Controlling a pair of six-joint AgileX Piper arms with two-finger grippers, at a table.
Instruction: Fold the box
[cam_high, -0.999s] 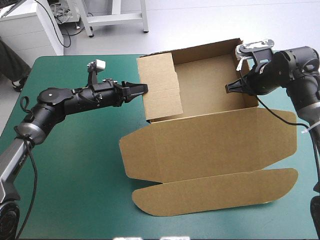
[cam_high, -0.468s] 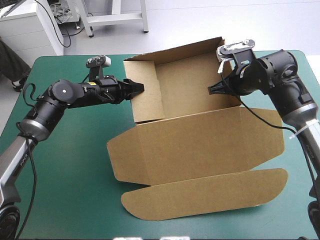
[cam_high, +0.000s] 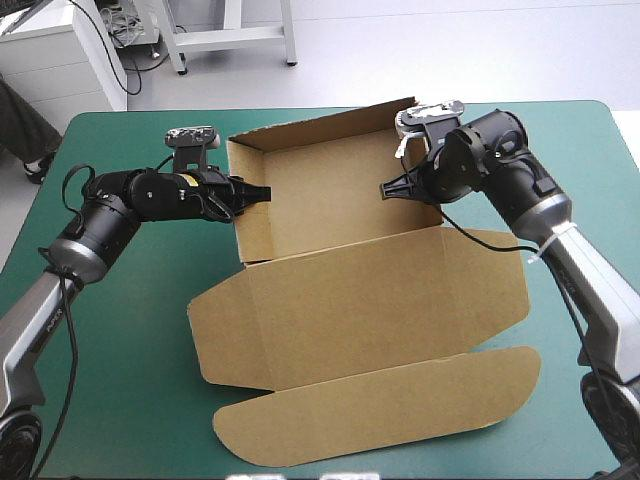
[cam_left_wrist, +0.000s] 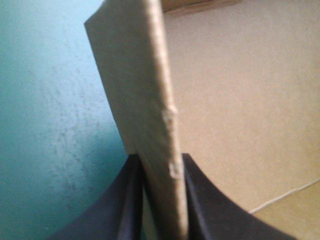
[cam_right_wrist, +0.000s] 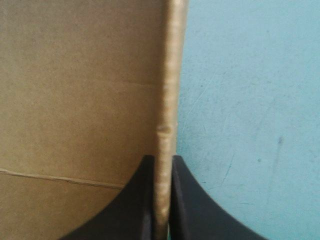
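the brown box is held up above the middle of the teal-green surface (cam_high: 120, 340) as an open tray. its far, left and right walls stand raised toward the far edge. the lid (cam_high: 370, 300) lies flat toward the near edge and ends in a long rounded flap (cam_high: 380, 415). the left arm reaches in from the left, and the left end effector (cam_high: 262, 192) is clamped on the left wall (cam_left_wrist: 150, 100). the right arm bends in from the right, and the right end effector (cam_high: 386, 188) is clamped on the right wall (cam_right_wrist: 167, 75). in the left wrist view the black fingers (cam_left_wrist: 125, 200) are all but together with the board's edge rising between them; bare surface lies on one side and the tray's inside on the other. the right wrist view shows the same pinch, one finger (cam_right_wrist: 135, 200) on the tray's inner side.
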